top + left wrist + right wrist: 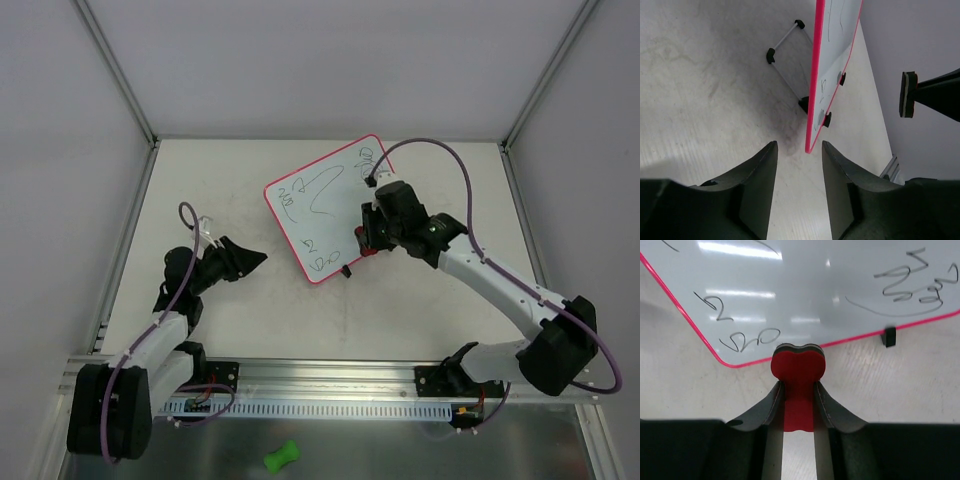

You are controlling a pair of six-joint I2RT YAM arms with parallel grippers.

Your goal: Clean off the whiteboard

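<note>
Pinches red bone-shaped foam eraser (798,362) in right gripper (799,385) jaws, at the rim of the flat white red-rimmed whiteboard (805,290) straight ahead; holds left gripper (799,145) jaws spread, farther away.

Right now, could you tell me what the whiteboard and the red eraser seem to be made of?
The whiteboard: glossy coated panel, judging by the light reflections, with a likely plastic pink rim. The eraser: matte red foam, apparently, with a dark layer underneath.

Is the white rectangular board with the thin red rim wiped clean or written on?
Written on. The white red-rimmed board shows dark scribbles across its face in the top view and near its rim in the right wrist view.
</note>
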